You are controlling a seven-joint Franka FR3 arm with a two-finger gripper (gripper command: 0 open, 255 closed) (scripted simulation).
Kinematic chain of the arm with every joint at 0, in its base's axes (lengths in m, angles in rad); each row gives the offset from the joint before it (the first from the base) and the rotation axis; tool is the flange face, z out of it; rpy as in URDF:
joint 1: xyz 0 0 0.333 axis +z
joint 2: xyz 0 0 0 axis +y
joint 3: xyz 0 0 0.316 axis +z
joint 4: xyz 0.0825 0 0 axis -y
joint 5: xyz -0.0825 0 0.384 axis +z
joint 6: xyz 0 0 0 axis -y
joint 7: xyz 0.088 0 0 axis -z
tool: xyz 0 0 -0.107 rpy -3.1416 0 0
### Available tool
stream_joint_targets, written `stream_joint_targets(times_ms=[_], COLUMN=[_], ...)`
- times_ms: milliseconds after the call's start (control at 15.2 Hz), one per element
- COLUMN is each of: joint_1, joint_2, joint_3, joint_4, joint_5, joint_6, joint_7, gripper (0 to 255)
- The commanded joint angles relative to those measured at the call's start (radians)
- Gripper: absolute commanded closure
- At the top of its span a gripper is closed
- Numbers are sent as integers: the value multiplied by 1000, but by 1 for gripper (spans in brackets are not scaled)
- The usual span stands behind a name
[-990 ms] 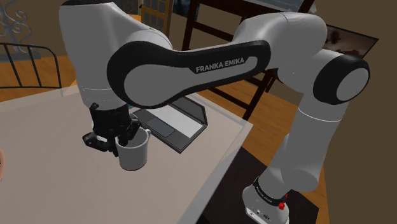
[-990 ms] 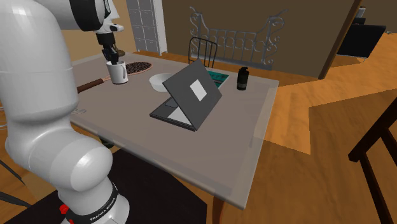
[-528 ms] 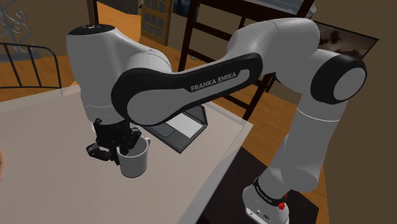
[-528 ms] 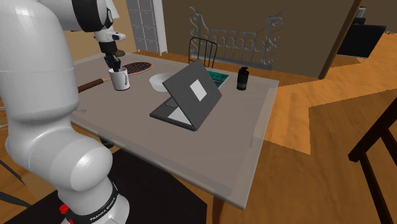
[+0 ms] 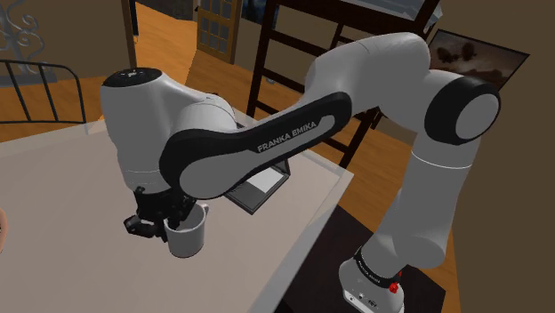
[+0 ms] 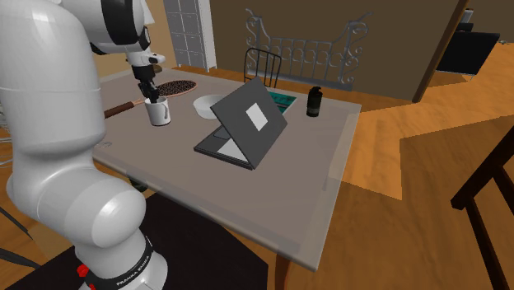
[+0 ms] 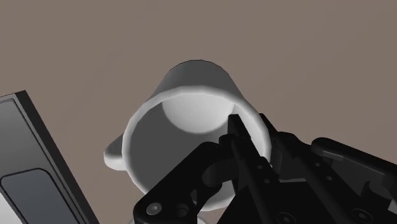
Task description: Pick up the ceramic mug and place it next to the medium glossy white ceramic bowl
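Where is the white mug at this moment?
In the second exterior view the white mug is at the far left of the table, beside the racket and left of the white bowl, its rim clasped by the gripper.

Table: quantity one. Items counted at the table are as follows: one white mug; one white bowl; one grey laptop, lid raised; one racket; one dark bottle; one flat teal item, partly hidden behind the laptop, kind not identifiable. That makes six items, with no kind occurring twice. Robot arm: quantity one, white, fitted with two black fingers.
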Motion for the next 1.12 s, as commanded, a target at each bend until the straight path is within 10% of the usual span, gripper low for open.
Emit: stream_joint_targets(times_ms=[0,792,858,1056], joint_1=[2,9,9,9], joint_2=[10,40,40,40], joint_3=[-3,-13,-13,-13], joint_4=[-17,-48,-48,-48], joint_5=[-8,-31,-31,-31], joint_6=[26,80,80,80], joint_7=[5,20,19,19], gripper=[255,255,0,0])
